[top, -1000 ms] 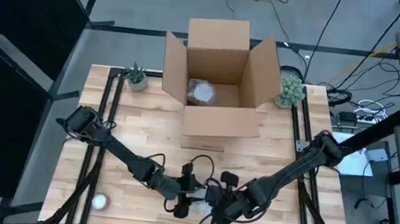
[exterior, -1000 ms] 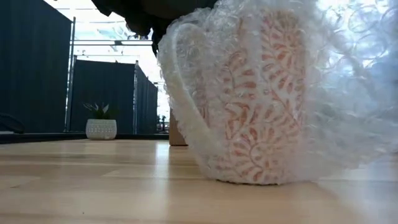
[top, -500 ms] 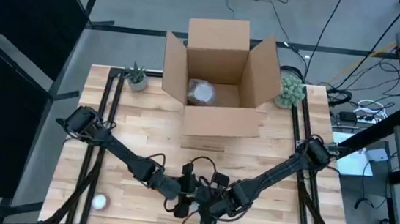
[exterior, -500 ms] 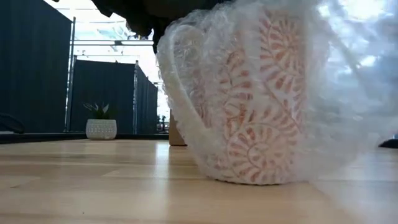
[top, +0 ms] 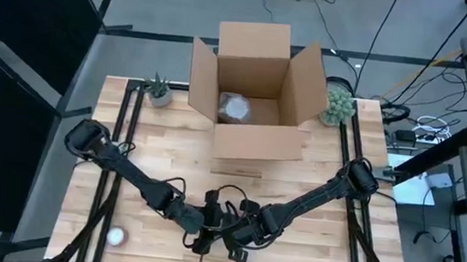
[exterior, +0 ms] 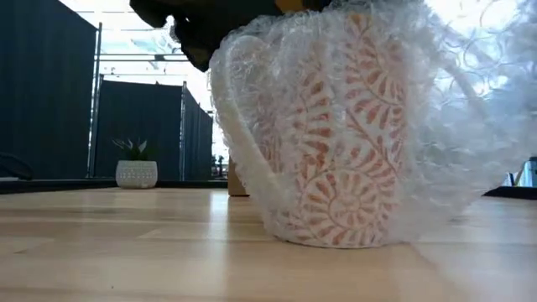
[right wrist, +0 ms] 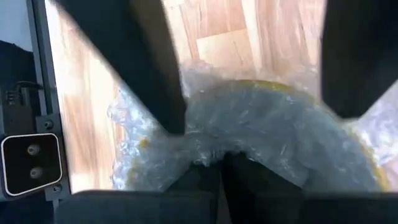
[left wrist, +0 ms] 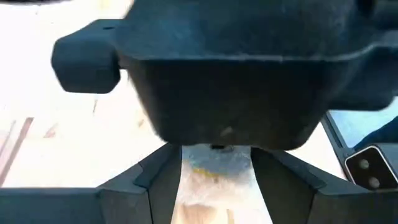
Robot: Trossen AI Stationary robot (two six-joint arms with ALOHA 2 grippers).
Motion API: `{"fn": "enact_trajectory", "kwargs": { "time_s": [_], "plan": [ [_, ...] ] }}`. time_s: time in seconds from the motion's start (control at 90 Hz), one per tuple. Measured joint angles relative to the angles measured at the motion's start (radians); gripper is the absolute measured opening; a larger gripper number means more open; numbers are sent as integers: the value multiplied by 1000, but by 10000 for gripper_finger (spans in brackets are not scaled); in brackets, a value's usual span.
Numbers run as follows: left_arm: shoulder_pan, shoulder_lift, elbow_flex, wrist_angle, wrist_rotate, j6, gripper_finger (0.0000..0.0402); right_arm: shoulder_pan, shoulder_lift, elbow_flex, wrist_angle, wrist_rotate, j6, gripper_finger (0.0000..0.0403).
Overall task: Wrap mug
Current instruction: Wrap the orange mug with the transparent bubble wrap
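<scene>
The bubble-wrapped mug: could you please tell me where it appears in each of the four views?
High view: hidden beneath both grippers at the table's near edge.
Low view: mug fills the centre, standing on the table.
Left wrist view: a bubble wrap strip between the fingers.
Right wrist view: wrapped rim between the fingers.
Shared landmark: the wooden table.

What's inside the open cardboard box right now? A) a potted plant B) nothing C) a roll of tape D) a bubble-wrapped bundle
D: the high view shows a pale bubble-wrapped bundle lying on the floor of the cardboard box; both small plants stand outside it on the table.
</scene>
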Motion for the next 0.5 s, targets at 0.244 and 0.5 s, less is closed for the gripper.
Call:
{"fn": "enact_trajectory", "kwargs": {
  "time_s": [0.244,0.5],
  "plan": [
    [0,-78,3,-167,-61,-8,183,0,0,-1,2,-3,-7,0],
    [34,-24,-34,-186,-246,-31,183,2,0,-2,4,-3,-12,0]
  ]
}}
